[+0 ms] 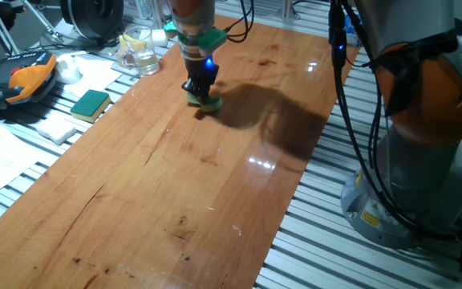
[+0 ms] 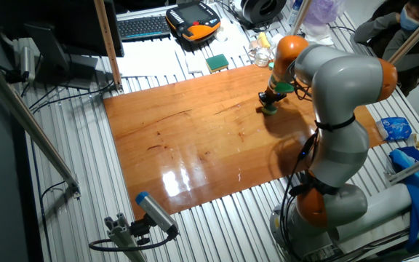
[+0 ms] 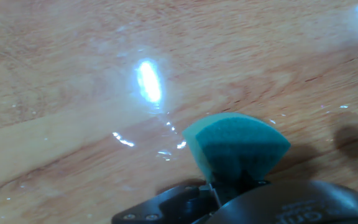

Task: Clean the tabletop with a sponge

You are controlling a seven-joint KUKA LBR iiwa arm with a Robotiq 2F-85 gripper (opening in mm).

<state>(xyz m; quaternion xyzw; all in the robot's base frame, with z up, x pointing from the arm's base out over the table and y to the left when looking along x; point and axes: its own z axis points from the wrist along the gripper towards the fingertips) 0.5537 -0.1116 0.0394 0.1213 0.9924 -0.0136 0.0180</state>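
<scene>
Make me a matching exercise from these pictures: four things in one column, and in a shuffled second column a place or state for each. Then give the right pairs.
Things:
1. teal sponge
2. rectangular green sponge
3. glass cup
4. orange handheld controller

Places or states:
A. clear, standing just past the far corner of the tabletop
B. lying flat on the metal slats beside the board
C. pressed on the wood in the gripper
D. resting on the metal slats at the far left

Pairs: 1-C, 2-B, 3-A, 4-D
</scene>
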